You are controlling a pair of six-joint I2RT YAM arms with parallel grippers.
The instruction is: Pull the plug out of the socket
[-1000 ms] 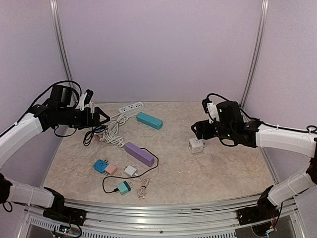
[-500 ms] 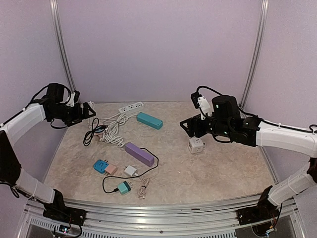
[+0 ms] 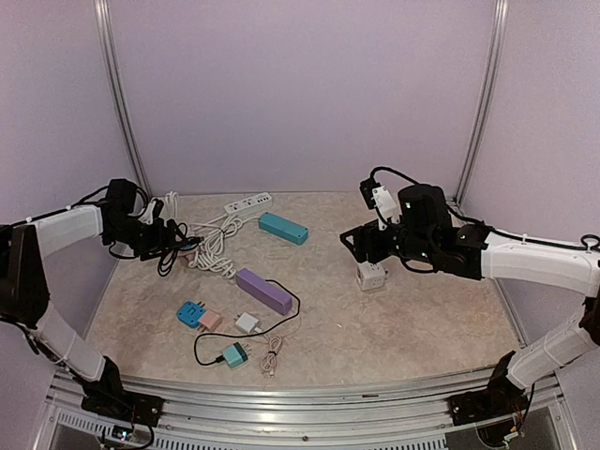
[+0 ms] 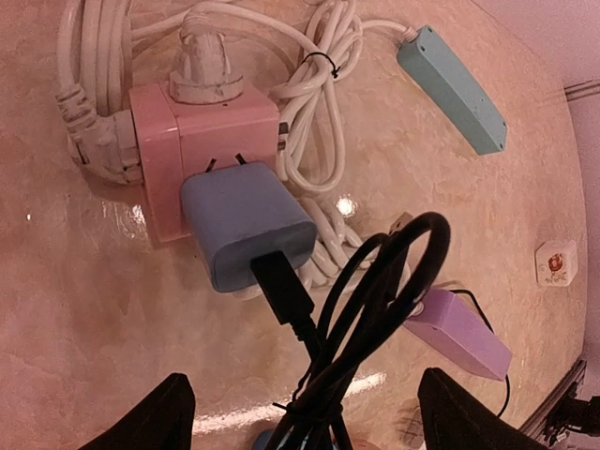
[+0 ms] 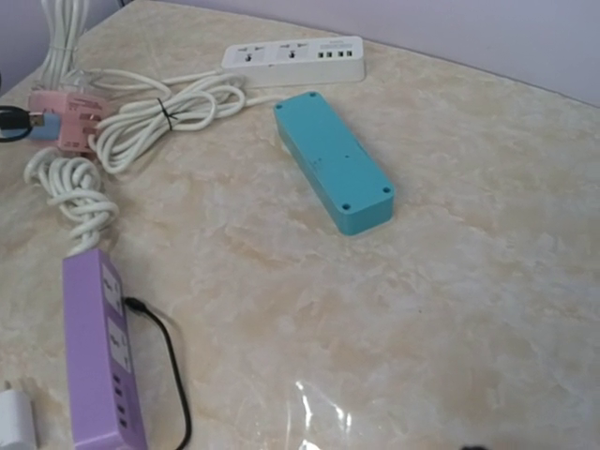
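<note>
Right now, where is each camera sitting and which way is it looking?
Top external: high behind the arms, facing down over the marbled beige table; both arms show.
Left wrist: above the pink cube socket and its blue plug, looking down; its own fingers show.
Right wrist: low, facing across the table; its own body barely shows.
Shared: all three see the teal plastic power strip.
</note>
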